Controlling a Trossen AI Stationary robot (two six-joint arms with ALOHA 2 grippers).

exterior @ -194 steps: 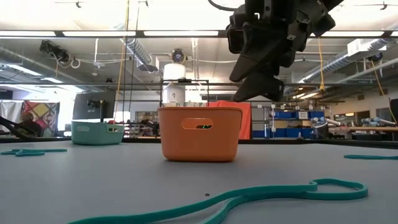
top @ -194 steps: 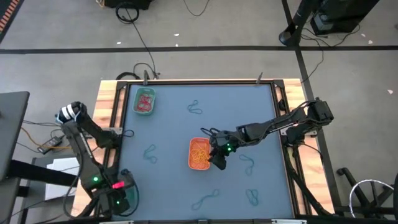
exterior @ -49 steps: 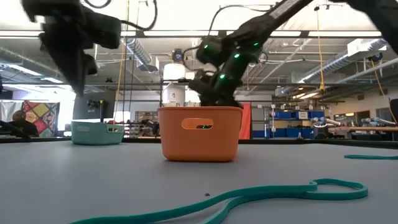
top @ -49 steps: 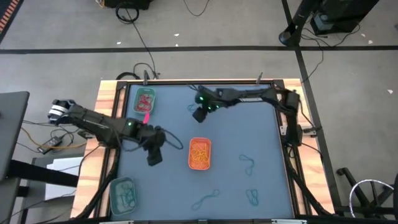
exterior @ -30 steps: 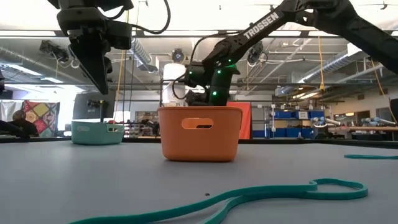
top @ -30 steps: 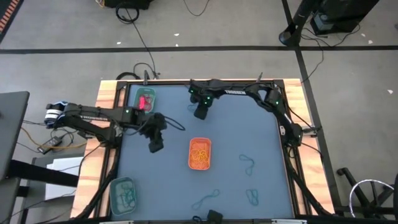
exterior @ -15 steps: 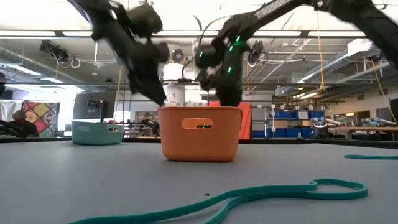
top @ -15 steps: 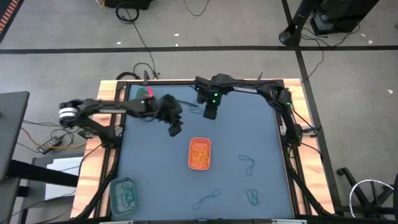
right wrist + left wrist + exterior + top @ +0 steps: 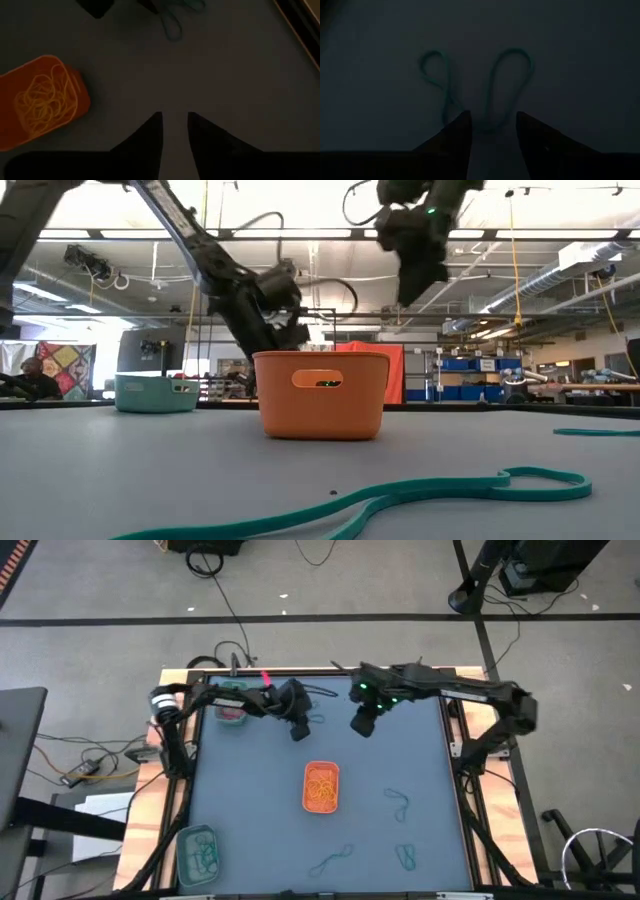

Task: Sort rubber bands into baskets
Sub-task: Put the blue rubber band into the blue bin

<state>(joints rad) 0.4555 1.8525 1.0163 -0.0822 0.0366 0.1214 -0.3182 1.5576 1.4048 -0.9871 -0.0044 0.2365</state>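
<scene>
A grey-blue table top (image 9: pixel 420 770) in a pale wooden frame (image 9: pixel 168 730) stands on a grey floor (image 9: pixel 100 580) crossed by dark tape lines (image 9: pixel 330 617), black cables (image 9: pixel 215 580) trailing off toward 12 o'clock, while long ceiling lights (image 9: pixel 300 233) brighten the workshop beyond, with blue bins (image 9: pixel 460 393) at 3 o'clock.

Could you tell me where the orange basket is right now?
In the high view the orange basket sits near the table's middle, nearer the front than both grippers, with yellow bands inside.
</scene>
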